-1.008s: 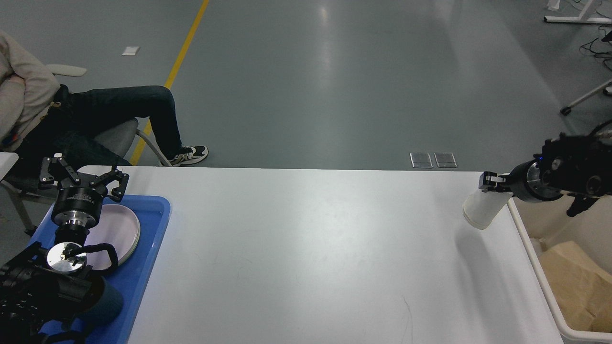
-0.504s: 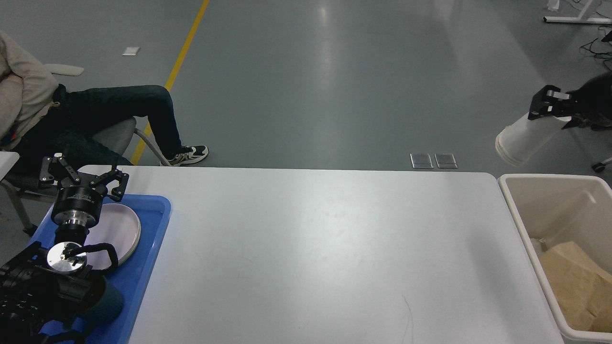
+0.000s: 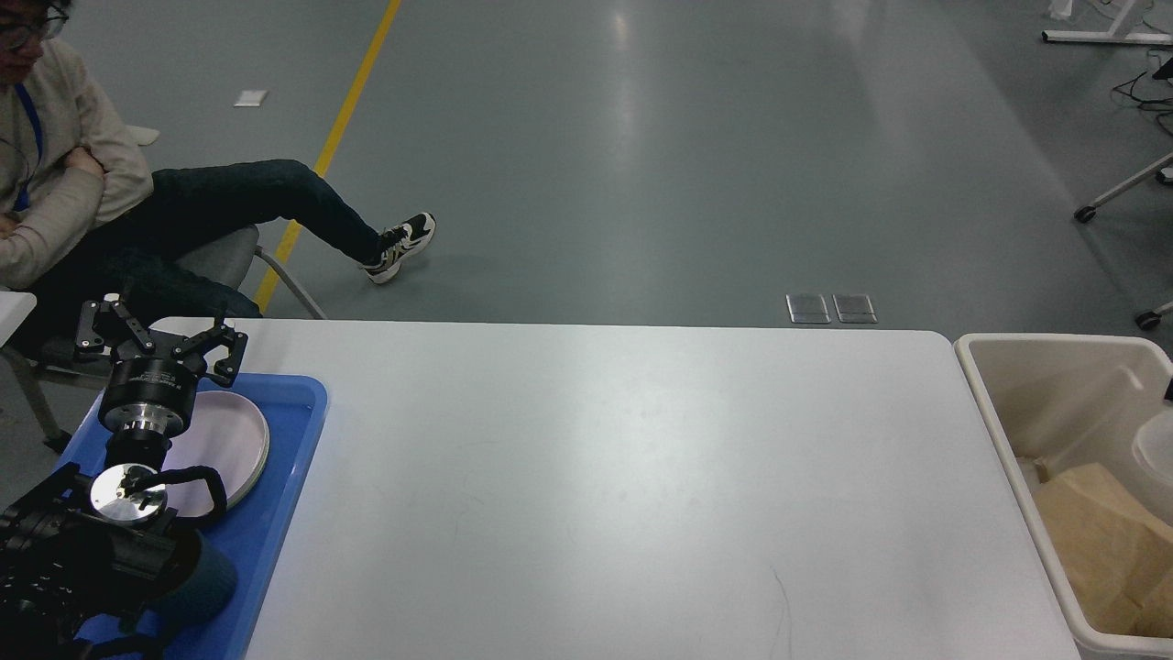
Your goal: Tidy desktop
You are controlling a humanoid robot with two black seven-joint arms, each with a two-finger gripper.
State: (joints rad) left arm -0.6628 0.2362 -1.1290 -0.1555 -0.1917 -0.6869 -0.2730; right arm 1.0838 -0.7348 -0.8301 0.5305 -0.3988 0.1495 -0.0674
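Right gripper gone from view since earlier frame; white cup [image 3: 1156, 454] now over cream bin [image 3: 985, 367], being let go. Left gripper [image 3: 160, 339] jaws spread, empty, above blue tray [image 3: 307, 412]. Desktop [image 3: 596, 477] bare.

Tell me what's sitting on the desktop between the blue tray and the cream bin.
Nothing: in the head view the desktop is bare from the blue tray to the cream bin.

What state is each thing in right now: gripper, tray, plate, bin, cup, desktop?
left gripper: open, holding nothing, above the tray's far end.
right gripper: out of view.
blue tray: flat on the desktop's left end.
plate: lying flat in the tray.
cream bin: open, brown paper inside.
white cup: over the bin, being let go, at the picture's edge.
desktop: bare between tray and bin.
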